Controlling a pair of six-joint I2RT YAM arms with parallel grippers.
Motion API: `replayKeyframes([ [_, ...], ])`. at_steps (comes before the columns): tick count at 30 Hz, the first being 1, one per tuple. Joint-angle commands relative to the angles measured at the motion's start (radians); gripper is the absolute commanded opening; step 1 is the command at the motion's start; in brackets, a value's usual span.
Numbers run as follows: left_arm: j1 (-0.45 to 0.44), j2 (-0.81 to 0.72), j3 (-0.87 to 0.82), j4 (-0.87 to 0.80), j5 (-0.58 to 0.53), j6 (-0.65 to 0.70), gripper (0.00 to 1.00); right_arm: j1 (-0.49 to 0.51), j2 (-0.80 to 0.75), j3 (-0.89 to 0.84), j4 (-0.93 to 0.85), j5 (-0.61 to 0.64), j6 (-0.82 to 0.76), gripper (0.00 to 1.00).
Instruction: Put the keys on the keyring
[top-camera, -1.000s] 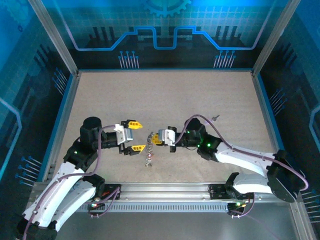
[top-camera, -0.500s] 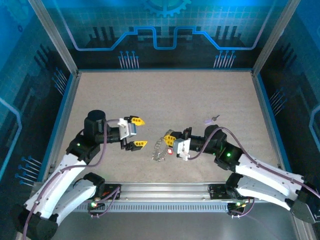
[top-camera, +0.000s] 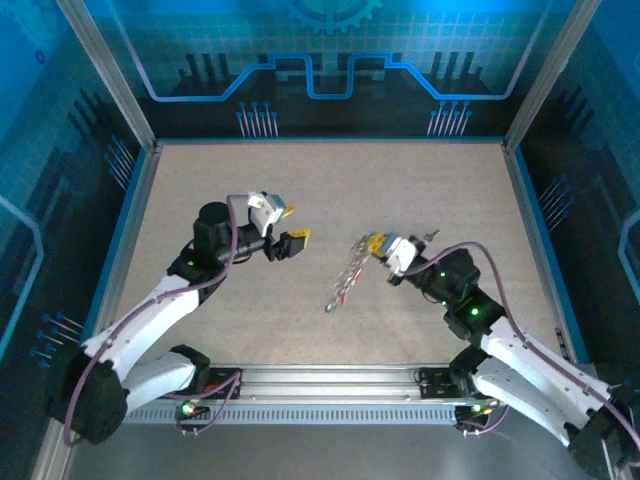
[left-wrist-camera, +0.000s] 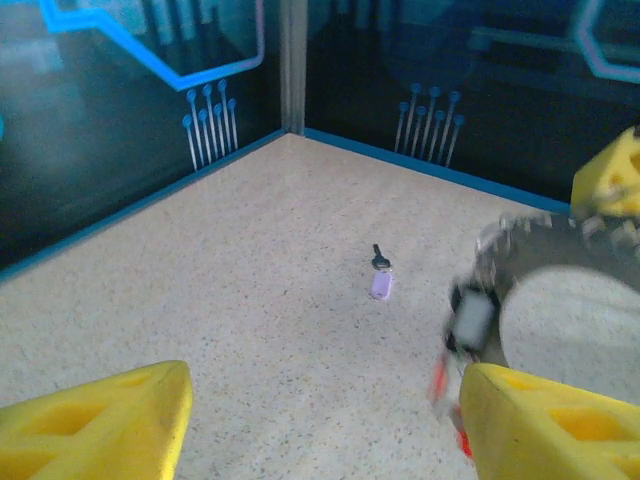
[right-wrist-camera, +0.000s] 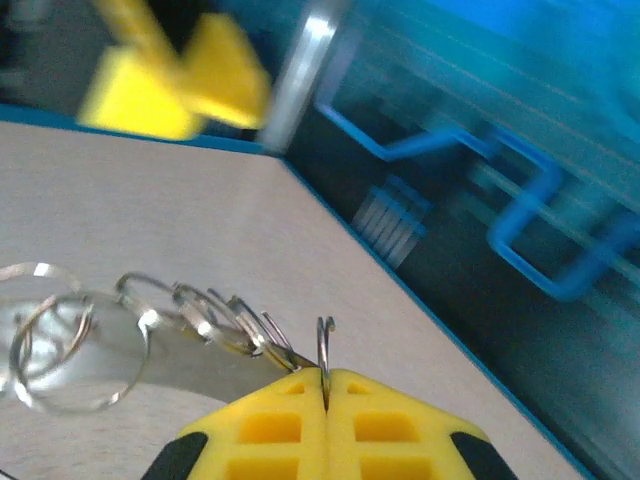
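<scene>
The right pincer (top-camera: 380, 245) clamps the keyring (top-camera: 346, 276) near the middle of the counter (top-camera: 420, 190); the left pincer (top-camera: 290, 227) gapes wide, holding nothing.

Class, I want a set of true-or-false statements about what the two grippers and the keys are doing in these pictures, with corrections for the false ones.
1. The right gripper is shut on the keyring. True.
2. The left gripper grips a key. False: it is open and holds nothing.
3. A lone key with a pale purple tag lies on the table, apart from the keyring. True.
4. The keyring lies flat on the table, free of both grippers. False: it hangs from the right gripper.
</scene>
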Motion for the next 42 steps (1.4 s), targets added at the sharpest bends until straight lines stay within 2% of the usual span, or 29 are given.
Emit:
replayKeyframes([
  [1,-0.045,0.09,-0.001,0.156,-0.099,-0.148,0.71,-0.117,-0.048,0.007,0.079,0.164,0.264,0.0],
  [4,-0.123,0.213,0.058,0.168,-0.167,-0.134,0.7,-0.243,-0.045,0.001,0.078,0.253,0.374,0.0],
  [9,-0.234,0.452,0.208,0.205,-0.194,-0.104,0.69,-0.387,0.013,0.017,0.082,0.38,0.515,0.0],
  [14,-0.33,0.688,0.397,0.242,-0.177,-0.097,0.68,-0.512,0.079,0.083,0.075,0.391,0.587,0.0],
  [18,-0.386,0.876,0.574,0.205,-0.112,0.02,0.69,-0.588,0.126,0.127,0.082,0.363,0.612,0.0],
  [21,-0.398,0.983,0.692,0.172,-0.088,0.07,0.68,-0.628,0.135,0.143,0.082,0.359,0.615,0.0],
  [26,-0.399,1.15,0.866,0.12,-0.119,0.028,0.68,-0.681,0.121,0.158,0.082,0.356,0.619,0.0],
  [28,-0.399,1.207,0.948,0.065,-0.173,-0.052,0.66,-0.694,0.118,0.165,0.086,0.36,0.623,0.0],
  [30,-0.399,1.264,1.064,-0.075,-0.256,-0.151,0.66,-0.701,0.116,0.173,0.092,0.361,0.63,0.0],
  [32,-0.404,1.315,1.186,-0.241,-0.301,-0.193,0.66,-0.705,0.114,0.183,0.092,0.359,0.63,0.0],
  [38,-0.422,1.408,1.41,-0.553,-0.307,-0.22,0.7,-0.713,0.092,0.187,0.081,0.352,0.615,0.0],
  [42,-0.426,1.439,1.47,-0.685,-0.349,-0.284,0.7,-0.717,0.07,0.176,0.078,0.349,0.606,0.0],
])
